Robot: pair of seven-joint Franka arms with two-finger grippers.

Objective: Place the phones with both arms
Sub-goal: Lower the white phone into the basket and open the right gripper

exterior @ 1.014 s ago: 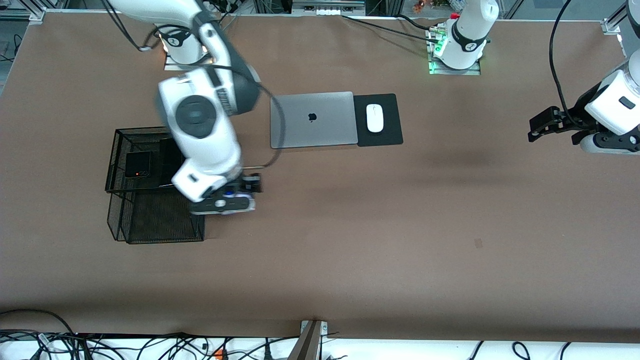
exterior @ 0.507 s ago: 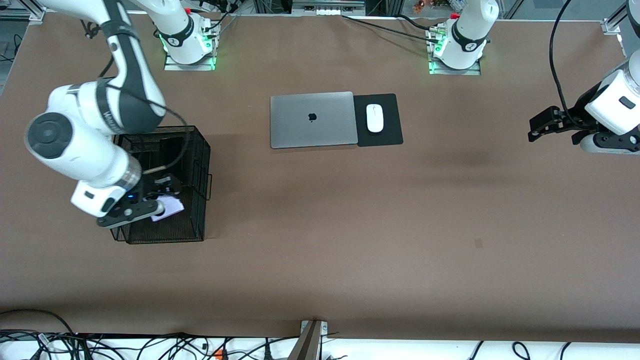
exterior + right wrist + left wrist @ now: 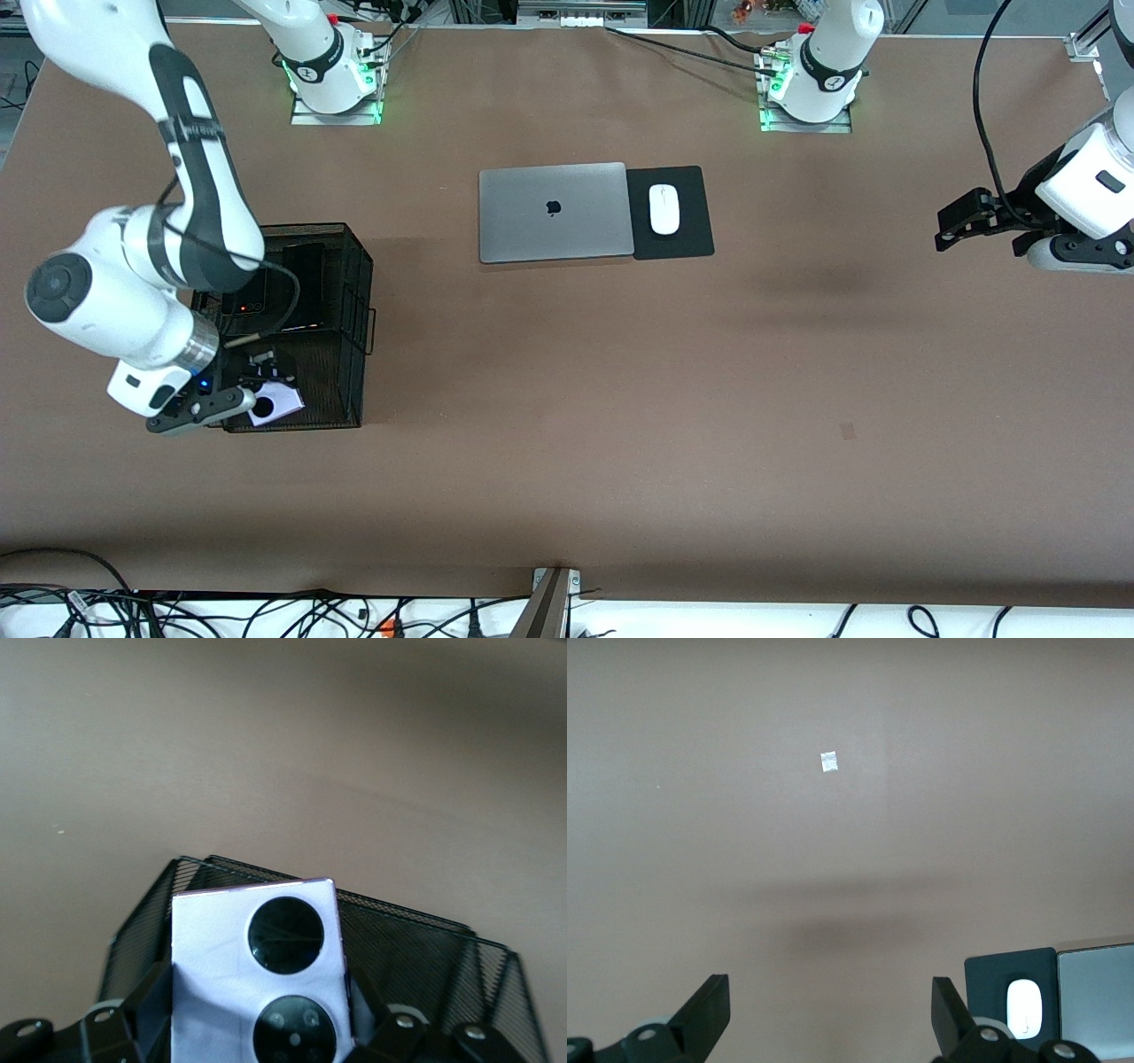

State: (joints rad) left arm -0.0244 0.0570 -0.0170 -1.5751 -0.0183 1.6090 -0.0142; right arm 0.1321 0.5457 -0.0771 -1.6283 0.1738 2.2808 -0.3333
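My right gripper point(image 3: 259, 400) is shut on the squarish lilac-white phone point(image 3: 276, 405) and holds it over the nearer compartment of a black mesh basket point(image 3: 359, 292). In the right wrist view the phone point(image 3: 213, 939) shows its two black camera circles between the fingers, above the basket point(image 3: 425, 957). The squarish black folded phone point(image 3: 245, 304) and the long slim black slab point(image 3: 306, 282) lie in the basket's farther compartment, partly hidden by the right arm. My left gripper point(image 3: 952, 223) is open and empty, waiting above the table at the left arm's end; it also shows in the left wrist view point(image 3: 830, 1010).
A closed grey laptop point(image 3: 554, 213) lies mid-table with a white mouse point(image 3: 664, 209) on a black pad point(image 3: 695, 235) beside it. The left wrist view shows the mouse point(image 3: 1024, 1005) and the laptop point(image 3: 1099, 992). Brown table surrounds them.
The right arm swung from beside the basket toward its own end of the table, bringing the lilac phone over the basket's nearer compartment. The left arm has not moved.
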